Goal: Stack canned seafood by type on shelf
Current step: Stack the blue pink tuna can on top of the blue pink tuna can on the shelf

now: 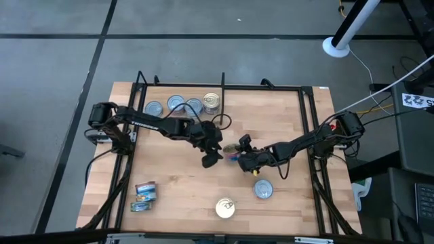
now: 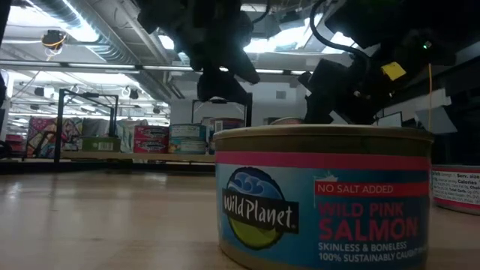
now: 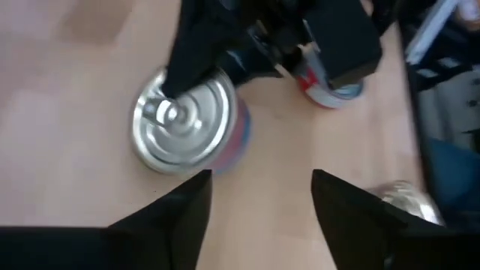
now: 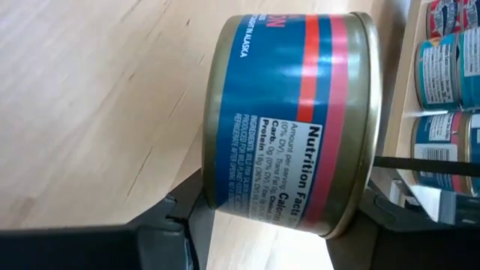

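1. You see the right gripper (image 1: pixel 239 150) clamped on a blue salmon tin (image 4: pixel 292 120) near the middle of the shelf (image 1: pixel 285 115); its near end is partly hidden by the fingers in the right wrist view.
2. From above, that held tin is partly hidden under the right gripper.
3. The left gripper (image 1: pixel 211 157) hangs just beside it, fingers spread, holding nothing.
4. In the low view a Wild Planet tin (image 2: pixel 322 196) fills the foreground and the arms show mostly above it.
5. Four tins (image 1: pixel 183 105) line the shelf's far edge; two flat tins (image 1: pixel 144 196) lie near the front left corner, two round ones (image 1: pixel 244 198) at the front.
6. The board is light wood; around it lies grey floor (image 1: pixel 54 68).
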Controlling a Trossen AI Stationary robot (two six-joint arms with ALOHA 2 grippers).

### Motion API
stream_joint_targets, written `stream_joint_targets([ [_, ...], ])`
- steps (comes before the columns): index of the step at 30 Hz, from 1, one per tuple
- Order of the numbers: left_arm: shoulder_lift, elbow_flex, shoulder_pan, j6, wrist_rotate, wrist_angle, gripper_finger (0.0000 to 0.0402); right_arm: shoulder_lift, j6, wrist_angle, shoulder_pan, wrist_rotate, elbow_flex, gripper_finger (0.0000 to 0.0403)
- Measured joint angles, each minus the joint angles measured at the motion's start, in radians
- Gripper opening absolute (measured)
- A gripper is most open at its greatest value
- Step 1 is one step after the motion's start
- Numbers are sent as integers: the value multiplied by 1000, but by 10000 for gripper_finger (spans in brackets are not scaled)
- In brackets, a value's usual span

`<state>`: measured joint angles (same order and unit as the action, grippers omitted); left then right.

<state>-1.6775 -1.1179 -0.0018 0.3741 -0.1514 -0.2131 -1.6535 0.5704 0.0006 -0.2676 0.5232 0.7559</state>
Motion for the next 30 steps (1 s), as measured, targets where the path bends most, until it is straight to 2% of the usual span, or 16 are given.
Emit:
stream_joint_targets([
  [5, -1, 0, -43, -131, 215, 39, 275, 0, -98, 5, 36, -21, 0, 185],
  [9, -1, 0, -76, -390, 352, 45, 290, 0, -176, 18, 75, -60, 0, 185],
  [12, -1, 0, -86, -454, 370, 45, 292, 0, -223, 51, 94, -93, 0, 185],
  [24, -10, 0, -92, -461, 385, 45, 292, 0, -305, 231, 99, -127, 0, 184],
  [30, -10, 0, -92, -530, 400, 45, 292, 0, -333, 310, 98, -143, 1, 184],
])
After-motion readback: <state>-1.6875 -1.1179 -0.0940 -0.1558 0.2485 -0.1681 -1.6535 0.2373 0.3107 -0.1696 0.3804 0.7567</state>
